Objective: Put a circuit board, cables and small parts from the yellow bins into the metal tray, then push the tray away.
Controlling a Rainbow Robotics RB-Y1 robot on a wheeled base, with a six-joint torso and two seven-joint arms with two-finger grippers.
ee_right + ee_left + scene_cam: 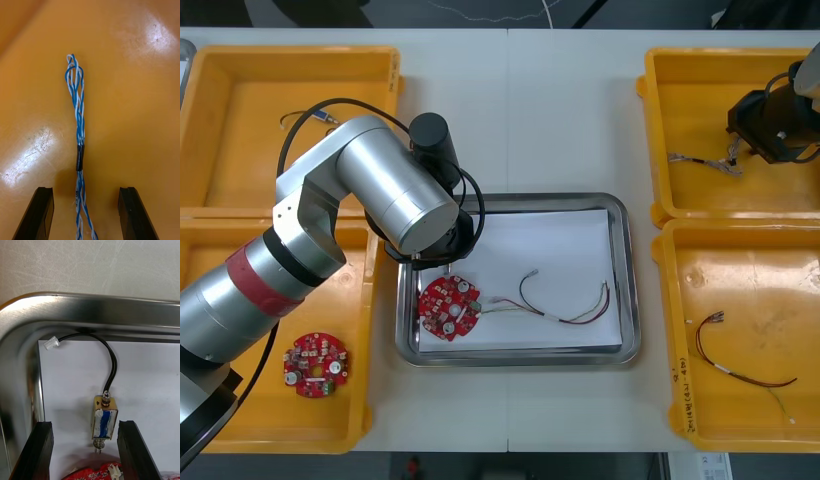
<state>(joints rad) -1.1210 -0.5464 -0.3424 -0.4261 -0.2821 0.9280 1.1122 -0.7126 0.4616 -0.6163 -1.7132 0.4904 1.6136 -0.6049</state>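
Fingers (39,450) spread: left gripper (85,423) straddles small metal part (105,416), apparently untouched; right gripper (85,189) straddles twisted cable (77,101).

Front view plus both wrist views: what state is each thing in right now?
Left gripper: open, straddling the small metal part lying in the metal tray.
Right gripper: open, over the blue and white cable lying in a yellow bin.
Circuit board: flat in the tray.
Thin cable: loose in the tray.
Second circuit board: in the near left bin.
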